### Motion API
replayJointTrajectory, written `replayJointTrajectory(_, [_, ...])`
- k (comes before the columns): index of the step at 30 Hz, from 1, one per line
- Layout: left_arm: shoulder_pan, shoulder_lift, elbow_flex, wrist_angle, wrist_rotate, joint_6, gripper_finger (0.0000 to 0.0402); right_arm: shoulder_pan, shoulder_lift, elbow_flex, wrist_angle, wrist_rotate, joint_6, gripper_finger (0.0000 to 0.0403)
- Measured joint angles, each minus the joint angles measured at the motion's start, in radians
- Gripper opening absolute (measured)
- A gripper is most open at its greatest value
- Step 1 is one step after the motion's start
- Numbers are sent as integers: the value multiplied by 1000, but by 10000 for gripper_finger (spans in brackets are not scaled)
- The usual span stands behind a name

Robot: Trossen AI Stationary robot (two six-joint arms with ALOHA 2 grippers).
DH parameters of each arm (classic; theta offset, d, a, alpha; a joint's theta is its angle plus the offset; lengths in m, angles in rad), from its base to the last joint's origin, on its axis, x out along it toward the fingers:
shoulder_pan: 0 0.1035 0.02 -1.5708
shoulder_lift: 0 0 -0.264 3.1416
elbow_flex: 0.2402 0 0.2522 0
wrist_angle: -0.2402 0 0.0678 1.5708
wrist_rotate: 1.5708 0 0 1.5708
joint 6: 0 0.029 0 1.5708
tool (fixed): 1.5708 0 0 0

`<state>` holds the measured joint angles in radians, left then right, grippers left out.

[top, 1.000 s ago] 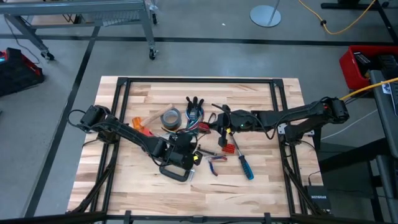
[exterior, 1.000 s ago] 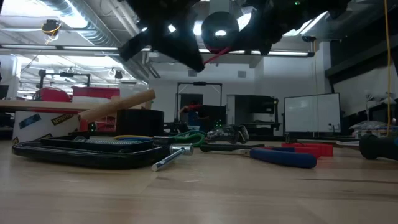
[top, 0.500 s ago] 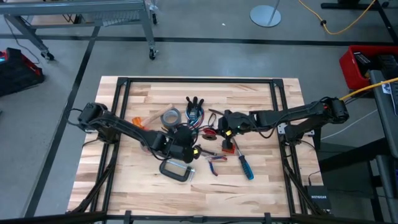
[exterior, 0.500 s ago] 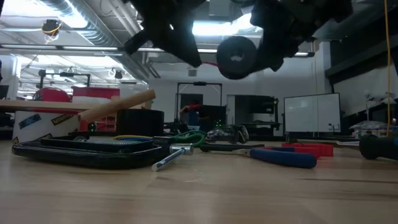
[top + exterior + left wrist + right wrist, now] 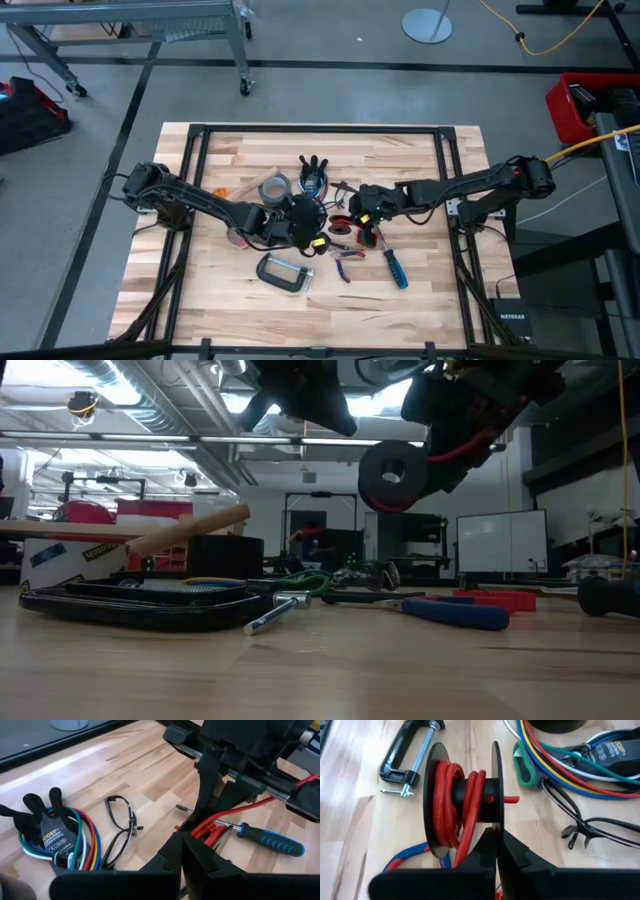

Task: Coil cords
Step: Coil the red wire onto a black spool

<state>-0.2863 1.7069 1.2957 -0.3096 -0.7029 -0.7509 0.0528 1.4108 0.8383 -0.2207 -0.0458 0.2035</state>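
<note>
A black spool [image 5: 465, 795] wound with red cord [image 5: 447, 805] hangs above the table's middle. It also shows in the high view [image 5: 340, 215] and the low view [image 5: 393, 475]. My right gripper [image 5: 496, 839] is shut on the spool and reaches in from the right [image 5: 353, 211]. My left gripper [image 5: 181, 840] is shut just left of the spool [image 5: 308, 222], at a loose red strand [image 5: 240, 811]. A bundle of red, green, blue and white cords [image 5: 82, 845] lies on the table farther back, looped around a black-and-grey glove [image 5: 313, 178]. My left gripper is shut at the end of the red cord's loose strand [image 5: 196, 826], which reaches its fingertips. The pinch itself is hidden by the fingers. The strand runs off toward my right arm, clear of the table. My right gripper pinches the rim of one spool flange [image 5: 495, 822] between its two fingers. It comes slanting down from the table's right. The spool is lifted clear, its axle level.
A C-clamp [image 5: 283, 272] lies near the front. A blue-handled screwdriver [image 5: 393, 265], a small red block [image 5: 366, 240] and blue-red pliers [image 5: 348, 258] lie by the spool. Safety glasses [image 5: 120, 815] and a grey tape roll [image 5: 273, 188] lie farther back.
My left gripper has gone from over the C-clamp toward the table's far edge and a little right. My right gripper has come down and toward the near side with the spool, which has turned in the hold and hangs lower in the low view.
</note>
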Motion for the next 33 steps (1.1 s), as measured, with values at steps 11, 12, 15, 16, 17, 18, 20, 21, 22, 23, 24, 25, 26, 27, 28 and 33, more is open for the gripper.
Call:
replayJointTrajectory(11, [-2,0,0,-2,72,-60,0,-1,8,0,32,75,-2,1])
replayJointTrajectory(12, [-2,0,0,-1,103,-58,2,-1,8,0,43,98,-2,1])
replayJointTrajectory(15, [-8,0,0,0,168,-42,18,-1,8,0,75,157,-3,2])
replayJointTrajectory(16, [-13,0,0,1,171,-31,27,-1,8,0,91,174,-3,2])
replayJointTrajectory(17, [-17,0,0,5,173,-20,37,-2,8,0,112,194,-2,2])
replayJointTrajectory(18, [-22,0,0,13,173,-2,48,-2,8,0,132,217,-1,2])
replayJointTrajectory(20, [-29,2,0,39,173,29,70,-2,8,0,172,277,-1,1])
replayJointTrajectory(21, [-32,2,0,64,173,52,81,-3,8,0,192,311,-1,1])
replayJointTrajectory(22, [-36,3,0,96,173,82,91,-8,8,0,213,343,-1,1])
replayJointTrajectory(23, [-39,4,0,128,173,121,101,-12,8,0,235,374,-1,1])
replayJointTrajectory(24, [-43,8,0,168,171,165,110,-20,8,0,259,400,0,1])
replayJointTrajectory(25, [-48,10,0,209,170,211,118,-27,8,0,283,424,0,1])
replayJointTrajectory(26, [-53,12,0,246,169,259,124,-33,8,0,305,450,0,1])
replayJointTrajectory(27, [-56,18,0,284,168,299,129,-40,8,0,330,474,0,1])
replayJointTrajectory(28, [-57,23,0,324,168,330,133,-45,8,0,360,503,0,1])
replayJointTrajectory(33, [-52,53,0,384,147,269,137,-47,9,0,469,658,-32,1])
